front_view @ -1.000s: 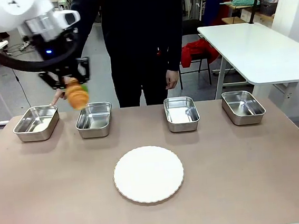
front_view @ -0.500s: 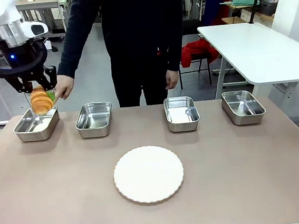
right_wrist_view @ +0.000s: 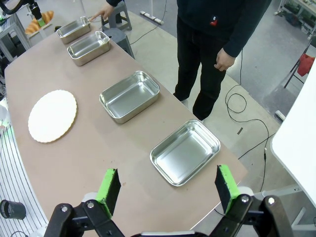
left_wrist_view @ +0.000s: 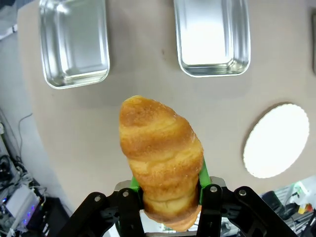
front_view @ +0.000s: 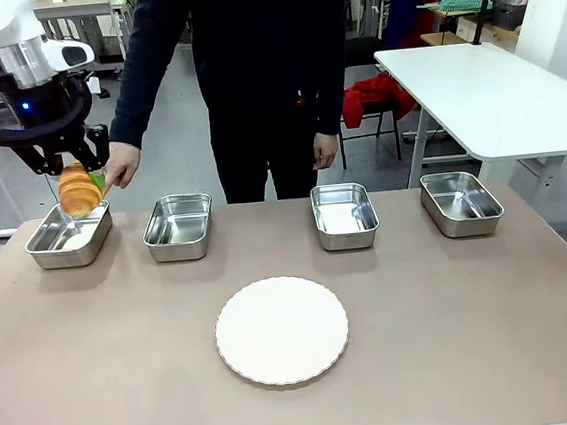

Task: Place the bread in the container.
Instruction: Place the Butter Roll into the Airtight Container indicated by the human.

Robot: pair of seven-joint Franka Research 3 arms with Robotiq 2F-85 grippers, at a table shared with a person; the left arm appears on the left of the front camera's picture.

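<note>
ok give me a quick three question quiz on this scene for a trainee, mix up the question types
1. True or false: the golden-brown ridged croissant lies on the round white plate.
2. Which gripper holds the croissant? A) left gripper B) right gripper C) neither
3. Fill in: the person's hand points at the shiny rectangular steel pan at the robot's far ____.

Key:
1. False: it hangs clamped in a gripper above the leftmost pan.
2. A; the right gripper is open and holds nothing.
3. Left.
</note>
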